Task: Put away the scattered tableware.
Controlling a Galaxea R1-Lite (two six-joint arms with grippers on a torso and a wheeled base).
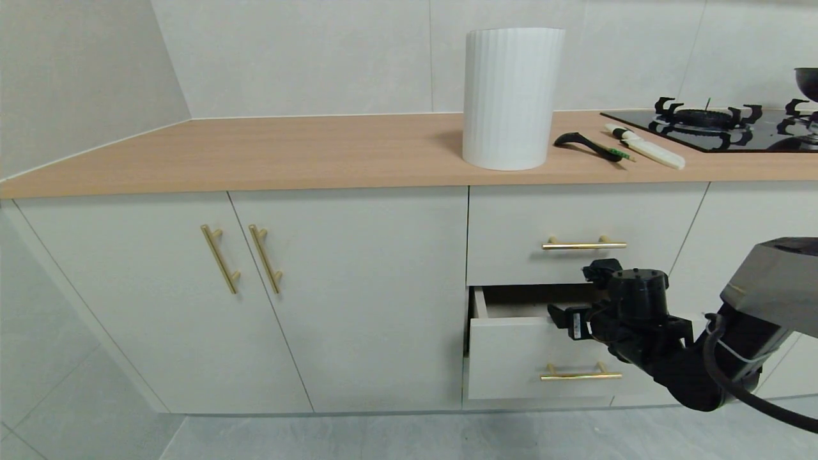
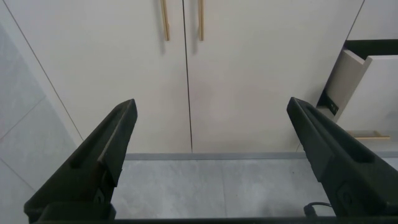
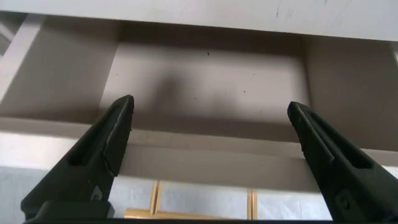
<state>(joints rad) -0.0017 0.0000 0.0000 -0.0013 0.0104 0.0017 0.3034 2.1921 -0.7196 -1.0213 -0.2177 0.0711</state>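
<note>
Right gripper (image 3: 209, 107), jaws spread and empty, hangs well below the tableware: a black curved utensil (image 1: 588, 145) and a white-handled knife (image 1: 645, 148) lie together on the wooden countertop (image 1: 287, 150), near a white ribbed cylinder (image 1: 511, 96). Underneath, the pale lower drawer (image 1: 511, 348) stands partly open; better to pull it wider before fetching either piece.

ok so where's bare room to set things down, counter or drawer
Widest free patch: the countertop from its left end to the white ribbed container. The open drawer also looks bare inside, with the right gripper at its mouth. Crowded: the strip between container and stove, where a black utensil and a white utensil lie.
</note>
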